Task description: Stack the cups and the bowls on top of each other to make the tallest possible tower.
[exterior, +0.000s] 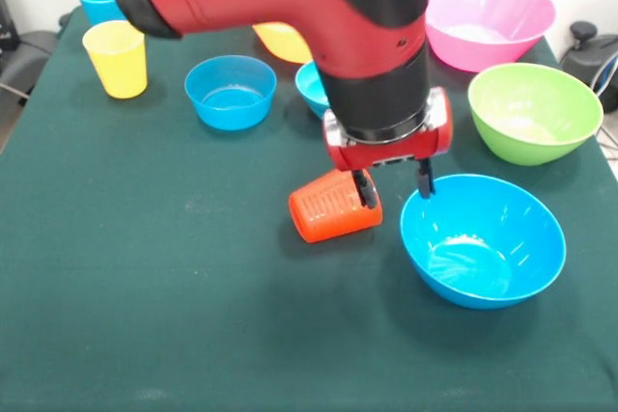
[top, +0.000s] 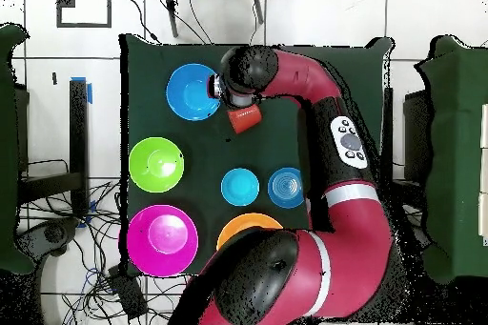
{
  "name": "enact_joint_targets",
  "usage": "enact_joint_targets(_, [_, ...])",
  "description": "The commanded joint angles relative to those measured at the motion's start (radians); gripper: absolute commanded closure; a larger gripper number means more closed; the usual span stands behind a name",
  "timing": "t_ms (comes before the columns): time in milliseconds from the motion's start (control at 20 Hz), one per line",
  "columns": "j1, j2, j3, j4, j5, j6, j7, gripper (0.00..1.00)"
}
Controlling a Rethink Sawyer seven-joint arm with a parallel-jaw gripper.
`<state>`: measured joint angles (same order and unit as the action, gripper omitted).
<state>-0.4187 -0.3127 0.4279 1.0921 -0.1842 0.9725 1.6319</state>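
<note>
I see my gripper (exterior: pixel 395 186) hanging open between the tipped orange-red cup (exterior: pixel 335 206) and the large blue bowl (exterior: pixel 483 239), one finger seemingly touching the cup, holding nothing, yellow cup (exterior: pixel 117 58) upright far across the green bench (exterior: pixel 174 296), bowls unstacked.

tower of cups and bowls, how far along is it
Nothing is stacked: the big pink plastic bowl, green bowl and large blue bowl sit apart. In hand: the open gripper is beside the tipped-over ribbed orange-red cup. All stacking remains.
</note>
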Motion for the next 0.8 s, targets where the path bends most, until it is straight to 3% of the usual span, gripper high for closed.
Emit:
enact_joint_targets(50, [-0.001,0.048,0.027,-0.027,-0.054,-0.046,-0.096,0.0])
enact_joint_targets(800, [0.079,0.045,-0.028,-0.108,-0.148,-0.041,-0.049,0.0])
